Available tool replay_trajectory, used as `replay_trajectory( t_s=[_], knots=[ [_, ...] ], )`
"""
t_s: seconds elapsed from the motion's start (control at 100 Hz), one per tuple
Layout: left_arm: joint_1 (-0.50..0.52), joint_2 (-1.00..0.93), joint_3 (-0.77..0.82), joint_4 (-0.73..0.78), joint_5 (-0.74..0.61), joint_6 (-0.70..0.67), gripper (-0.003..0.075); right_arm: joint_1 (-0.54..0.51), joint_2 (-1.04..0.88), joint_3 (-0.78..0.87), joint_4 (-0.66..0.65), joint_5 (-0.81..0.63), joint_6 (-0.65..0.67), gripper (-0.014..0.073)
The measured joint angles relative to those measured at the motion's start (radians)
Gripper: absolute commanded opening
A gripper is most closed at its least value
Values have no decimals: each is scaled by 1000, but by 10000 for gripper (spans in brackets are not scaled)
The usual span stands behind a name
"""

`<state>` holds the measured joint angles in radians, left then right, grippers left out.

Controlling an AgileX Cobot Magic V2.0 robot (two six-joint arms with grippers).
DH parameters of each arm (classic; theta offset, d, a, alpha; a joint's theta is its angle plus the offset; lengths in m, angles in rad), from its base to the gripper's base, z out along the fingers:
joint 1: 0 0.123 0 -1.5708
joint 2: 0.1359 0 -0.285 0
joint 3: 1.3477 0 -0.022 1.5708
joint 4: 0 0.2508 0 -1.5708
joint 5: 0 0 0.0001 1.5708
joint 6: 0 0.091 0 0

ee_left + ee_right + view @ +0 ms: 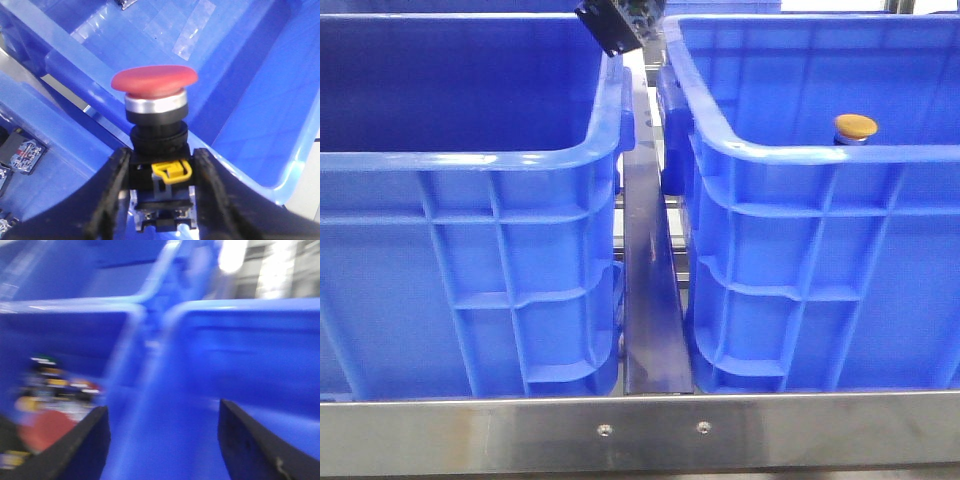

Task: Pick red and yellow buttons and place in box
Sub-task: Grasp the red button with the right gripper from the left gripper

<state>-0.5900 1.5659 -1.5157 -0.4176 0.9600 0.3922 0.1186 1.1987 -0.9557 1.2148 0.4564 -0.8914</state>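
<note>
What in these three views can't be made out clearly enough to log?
- Front view: the left crate wall hides its contents; of the yellow button only the cap clears the right crate rim.
- Right wrist view: motion blur; the parts beside the open right gripper fingers are unreadable.
- Left wrist view: the left edge cuts off some parts beside the red button, held in the left gripper.

We see a steel counter (470, 432) with a brushed front rail holding two screws (604, 430). Two large blue plastic crates stand on it side by side: the left crate (470, 300) and the right crate (820, 290). A dark metal strip (650, 300) runs in the narrow gap between them.
</note>
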Motion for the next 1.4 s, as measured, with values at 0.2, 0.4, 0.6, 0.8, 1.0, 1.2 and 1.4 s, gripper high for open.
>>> replay_trajectory(
  t_s=[0.2, 0.4, 0.6, 0.8, 1.0, 1.2, 1.4],
  knots=[
    [0, 0, 0, 0, -2, 0, 104, 0, 89, -86, 147, 215, 92, 489],
    [0, 0, 0, 0, -2, 0, 104, 0, 205, -126, 257, 355, 144, 489],
    [0, 0, 0, 0, -2, 0, 104, 17, 305, -146, 283, 408, 158, 489],
    [0, 0, 0, 0, -8, 0, 104, 57, 330, -150, 287, 425, 161, 479],
    [0, 0, 0, 0, -8, 0, 104, 67, 330, -152, 289, 435, 163, 272],
    [0, 0, 0, 0, -10, 2, 186, 67, 332, -152, 289, 437, 163, 180],
    [0, 0, 0, 0, -10, 2, 570, 67, 332, -152, 289, 443, 163, 180]
  ],
)
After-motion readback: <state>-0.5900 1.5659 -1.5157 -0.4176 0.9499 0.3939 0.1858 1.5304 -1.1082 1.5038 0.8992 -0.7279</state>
